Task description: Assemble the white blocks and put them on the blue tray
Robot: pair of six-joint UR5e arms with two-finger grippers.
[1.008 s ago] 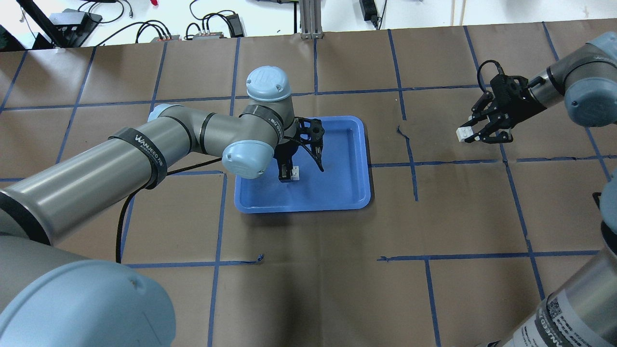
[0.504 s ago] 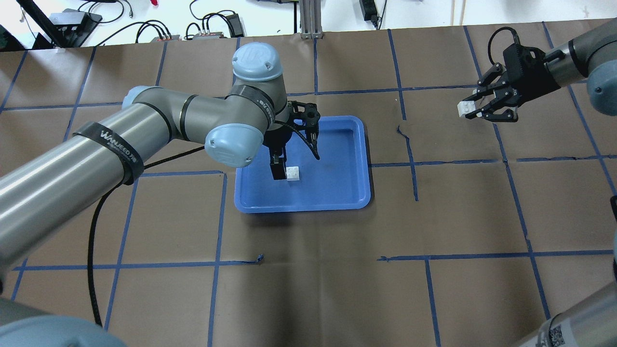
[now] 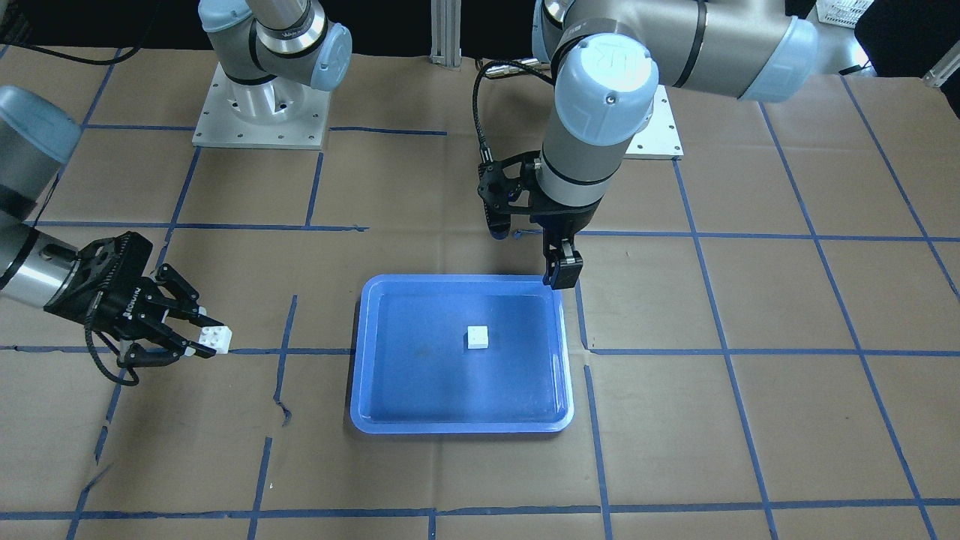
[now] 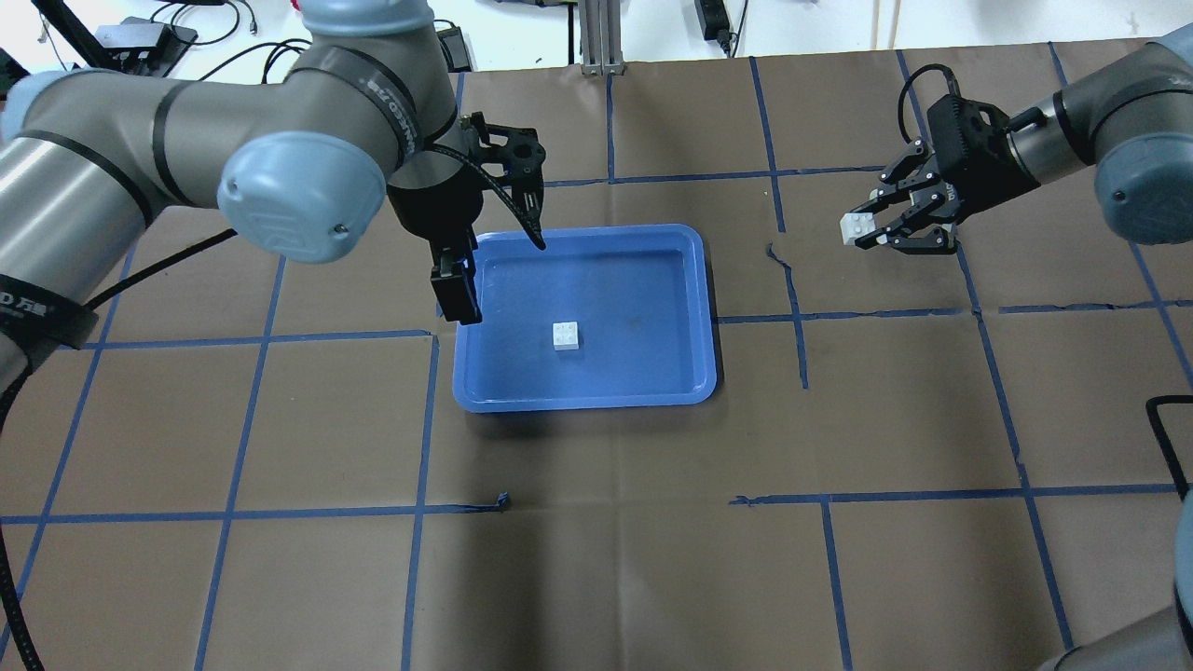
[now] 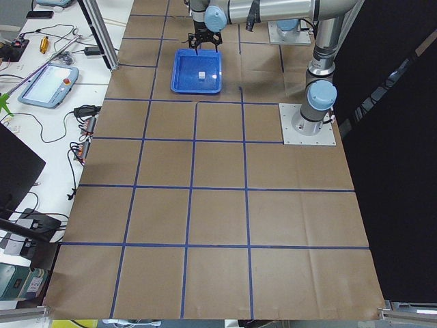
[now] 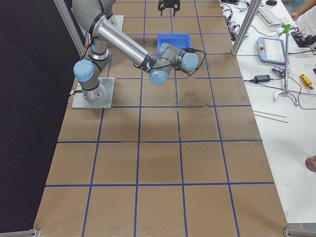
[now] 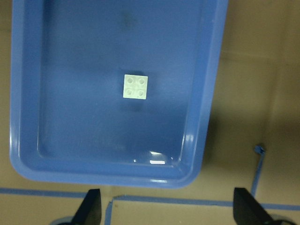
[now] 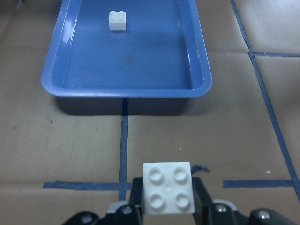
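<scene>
One white block (image 4: 565, 335) sits studs up on the floor of the blue tray (image 4: 643, 280), also seen in the front view (image 3: 477, 337) and the left wrist view (image 7: 135, 86). My left gripper (image 4: 494, 270) is open and empty, raised over the tray's left rim; its fingertips (image 7: 91, 211) frame the tray from above. My right gripper (image 4: 867, 231) is shut on the second white block (image 4: 853, 227), held in the air to the right of the tray. The right wrist view shows that block (image 8: 168, 193) between the fingers, studs toward the camera, with the tray (image 8: 140, 61) ahead.
Brown paper with a blue tape grid covers the table (image 4: 596, 522). Torn tape bits lie at the tray's right (image 4: 775, 252) and in front of it (image 4: 503, 500). Cables and power supplies (image 4: 391, 56) lie beyond the far edge.
My left gripper has let go of the block in the tray, risen and pulled back to the tray's left rim. My right gripper has carried its block left, toward the tray.
</scene>
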